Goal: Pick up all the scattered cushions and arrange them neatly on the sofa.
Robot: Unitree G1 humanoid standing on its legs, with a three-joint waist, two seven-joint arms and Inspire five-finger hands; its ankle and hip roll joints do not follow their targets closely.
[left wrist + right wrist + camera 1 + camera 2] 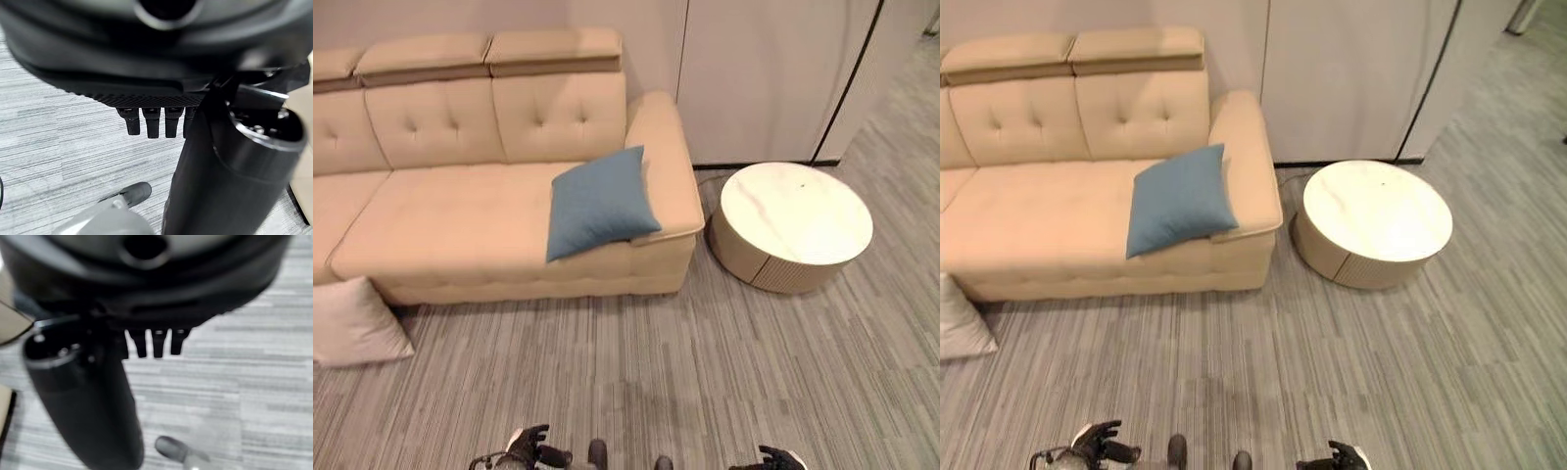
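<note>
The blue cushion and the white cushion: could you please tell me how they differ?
The blue cushion is on the sofa, propped against its armrest; the white cushion lies on the floor by the sofa's front. The blue one shows whole; the white one is cut by the view's edge. Both look square and plain.

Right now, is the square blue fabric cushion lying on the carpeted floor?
No, the blue cushion rests on the beige sofa, leaning against its armrest.

The left robot hand point(530, 446) and right robot hand point(777, 457) hang low, fingers relaxed, holding nothing.
</note>
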